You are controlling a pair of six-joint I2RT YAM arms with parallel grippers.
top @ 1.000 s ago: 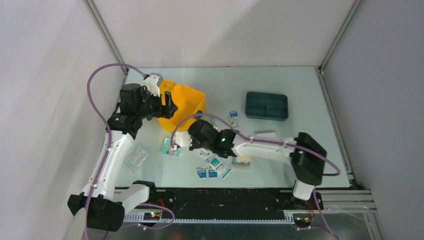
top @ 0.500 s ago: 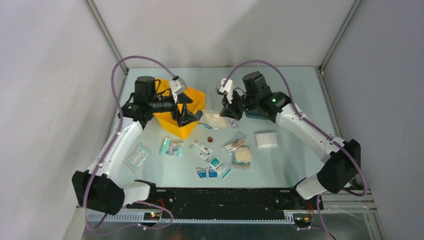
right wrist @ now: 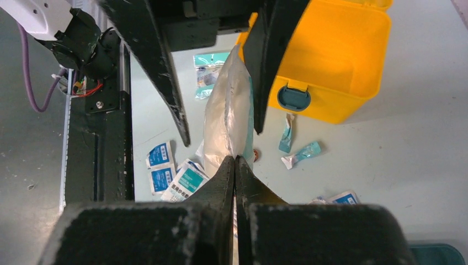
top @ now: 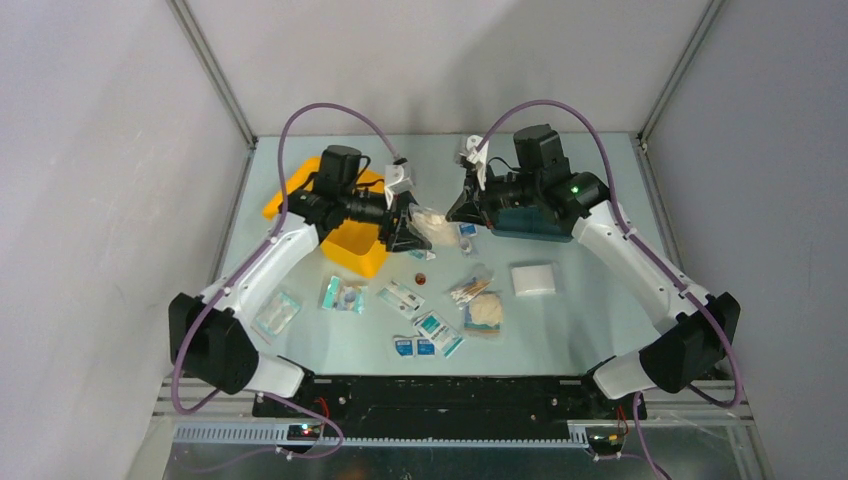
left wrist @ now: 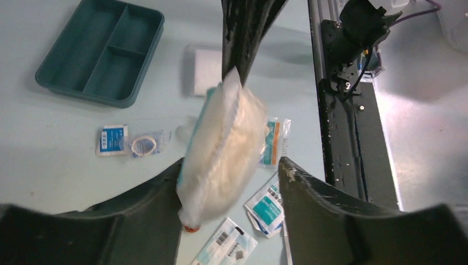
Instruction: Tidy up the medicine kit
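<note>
Overhead, the medicine kit (top: 345, 250), bright yellow and open, is seen with the pouch (top: 432, 225) held just right of it. From the left wrist, the left gripper (left wrist: 229, 165) is shown spread around the pouch; it should probably be closed squarely before release. From the right wrist, the right gripper (right wrist: 235, 160) is seen pinching the pouch's edge, near the medicine kit's blue-grey latch (right wrist: 293, 98).

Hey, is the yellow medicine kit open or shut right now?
Open. The right wrist view looks straight into the medicine kit: yellow interior exposed, no lid over it.
</note>
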